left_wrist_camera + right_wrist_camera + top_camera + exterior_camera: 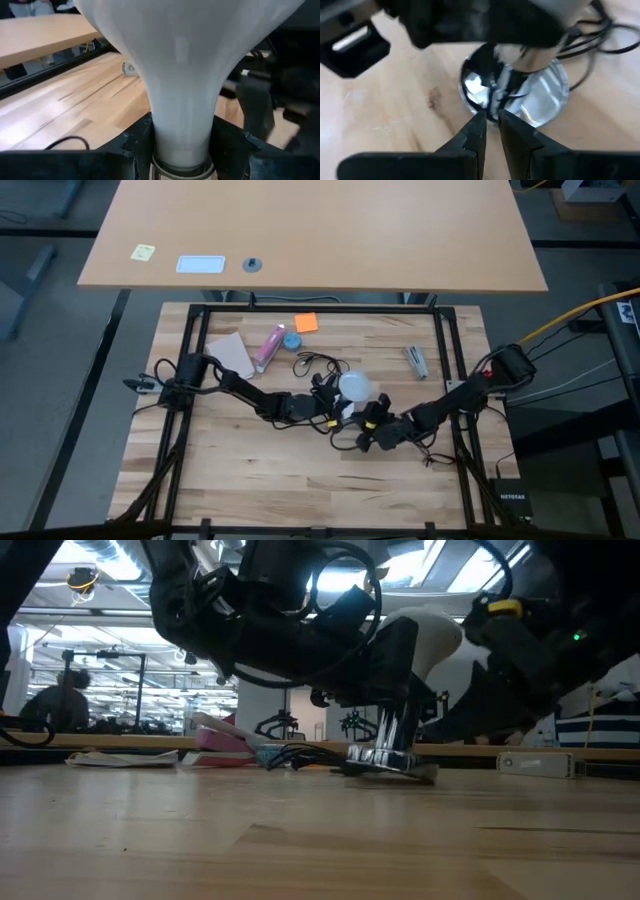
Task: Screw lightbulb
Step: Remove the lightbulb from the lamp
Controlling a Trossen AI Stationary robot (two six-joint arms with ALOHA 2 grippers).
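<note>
Your left claw is pinching the narrow neck of the small frosted white lightbulb, one dark finger on each side. The lightbulb sits near the middle of the wooden bench, above the round shiny silver lamp base with its black cord. Your right claw is down low, and its two tips are nearly closed beside the lamp base. Farther back on the bench lie a pink tube and an orange square note.
</note>
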